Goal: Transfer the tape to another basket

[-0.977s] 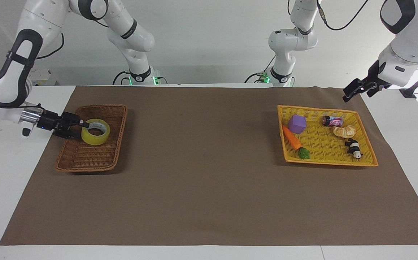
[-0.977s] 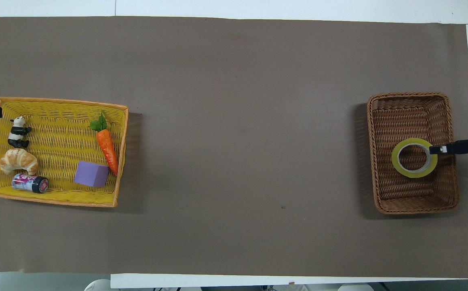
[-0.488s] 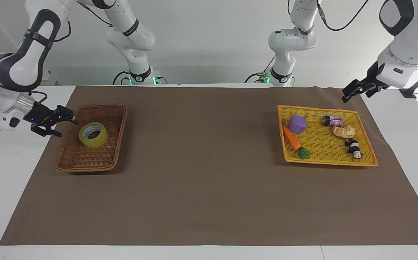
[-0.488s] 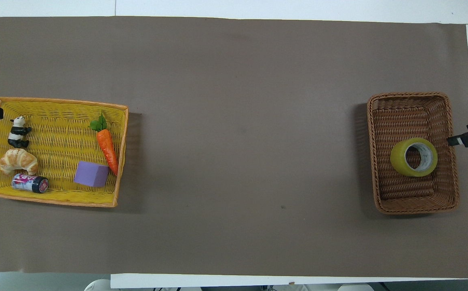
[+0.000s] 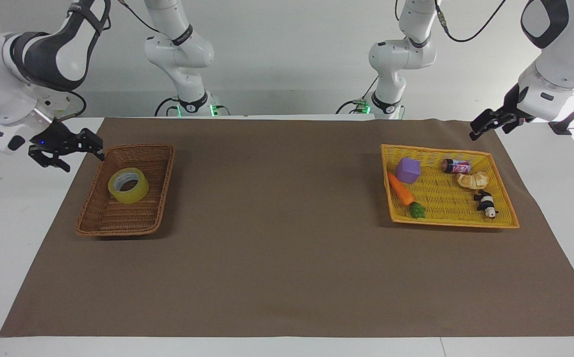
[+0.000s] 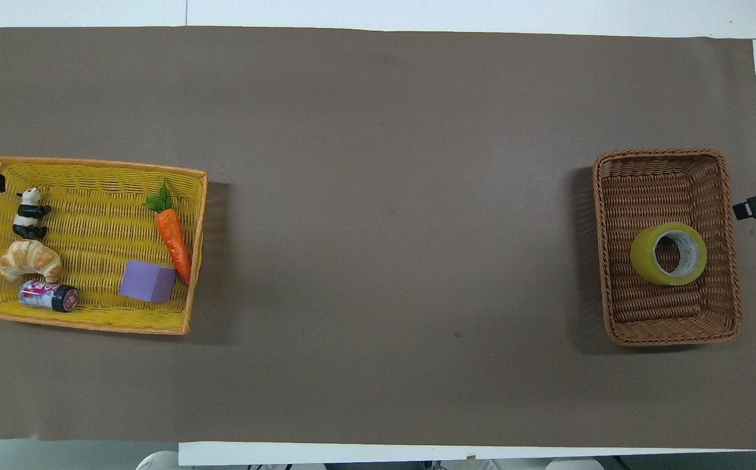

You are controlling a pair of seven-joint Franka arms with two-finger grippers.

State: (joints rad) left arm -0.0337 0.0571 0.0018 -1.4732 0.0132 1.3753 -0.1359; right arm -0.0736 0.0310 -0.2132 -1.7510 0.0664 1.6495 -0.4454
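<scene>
Tape [image 5: 128, 185] lies in the brown basket [image 5: 160, 174], flat, hole facing up, roughly mid-basket; nothing grips it. Right gripper [image 5: 81, 151] hangs in the air off the basket's rim, at about 10 o'clock from the tape in the facing view; jaws spread wide, holding nothing. Left gripper [image 5: 485, 124] waits above the table's edge, at 1 o'clock from the yellow basket [image 5: 507, 208] in the same view; its jaws stand wide open.

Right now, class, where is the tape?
The tape lies in the basket at the right arm's end of the table, with the right gripper raised beside the basket and clear of it.
</scene>
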